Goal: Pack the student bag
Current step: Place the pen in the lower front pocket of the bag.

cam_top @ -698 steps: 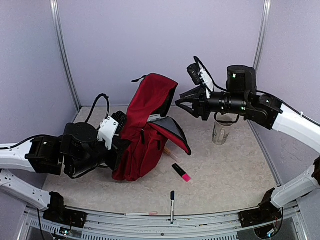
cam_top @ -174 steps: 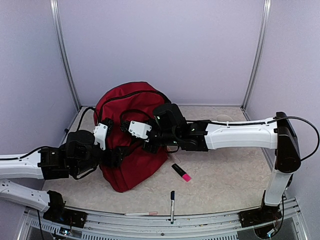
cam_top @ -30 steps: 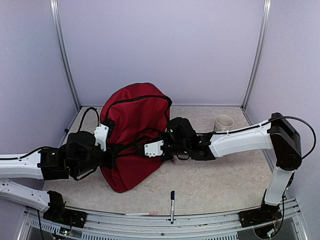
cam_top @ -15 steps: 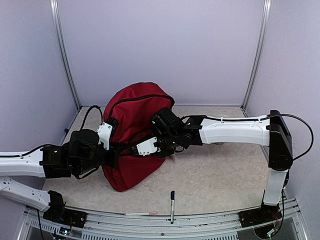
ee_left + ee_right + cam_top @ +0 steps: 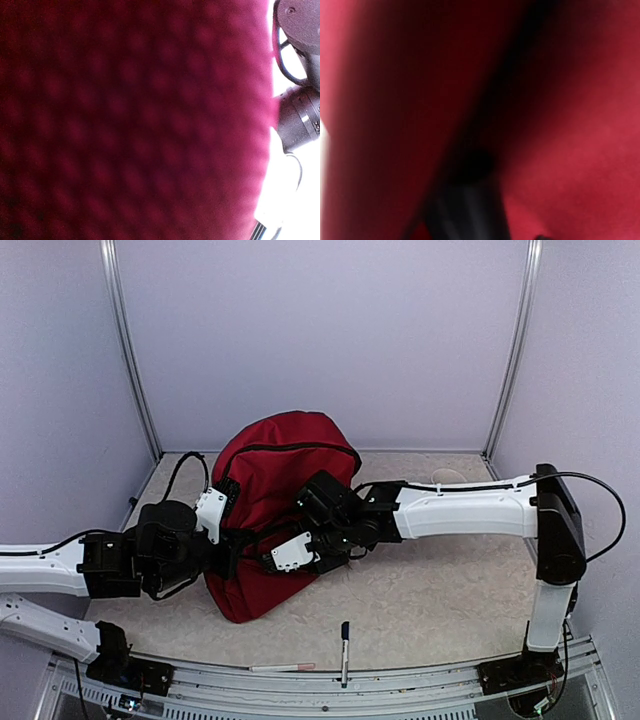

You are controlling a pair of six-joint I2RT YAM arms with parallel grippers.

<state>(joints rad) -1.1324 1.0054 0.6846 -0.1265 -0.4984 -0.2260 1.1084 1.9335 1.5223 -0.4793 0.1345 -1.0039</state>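
The student bag (image 5: 283, 465), dark red with a black zipper line, stands slumped in the middle of the table. My left gripper (image 5: 232, 543) is pushed into its left side among black straps, its jaws hidden by fabric. The left wrist view is filled with the bag's blurred red weave (image 5: 125, 120). My right gripper (image 5: 268, 558) lies low against the bag's front, its white camera block facing up. The right wrist view shows blurred red fabric (image 5: 600, 150) and a dark strap (image 5: 465, 210), with a dark gripper finger at the bottom.
A dark pen (image 5: 344, 635) lies near the table's front edge, and a thin pale pen (image 5: 283, 668) rests on the front rail. A pale cup (image 5: 446, 477) peeks from behind the right arm at the back right. Purple walls close in three sides.
The right gripper has swung from the bag's right side down and left across its front. The bag's top has slumped a little. The left arm has barely moved.
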